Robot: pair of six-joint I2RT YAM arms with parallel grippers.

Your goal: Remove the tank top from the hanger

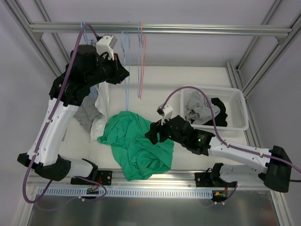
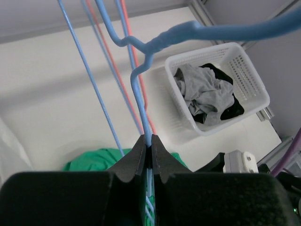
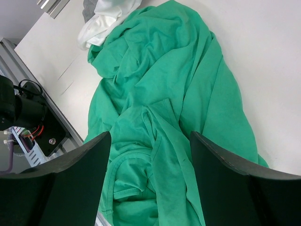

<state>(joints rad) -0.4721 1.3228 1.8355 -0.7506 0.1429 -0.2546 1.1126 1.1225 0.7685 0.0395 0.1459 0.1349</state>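
Observation:
The green tank top [image 1: 136, 146] lies crumpled on the table in front of the arms, and also shows in the right wrist view [image 3: 164, 94] and the left wrist view [image 2: 94, 160]. My left gripper [image 1: 121, 75] [image 2: 151, 141] is raised and shut on the thin wire of a light blue hanger [image 2: 141, 94] [image 1: 126, 66]. The hanger's hook end runs up towards the rail. My right gripper [image 1: 153, 134] [image 3: 150, 136] is open and empty, held well above the tank top.
A metal rail [image 1: 188, 29] crosses the back with more blue hangers and a pink hanger [image 1: 143, 56] on it. A white basket [image 1: 237, 92] [image 2: 188, 54] with grey and black clothes stands at the right. White and grey garments [image 1: 96, 115] lie at the left.

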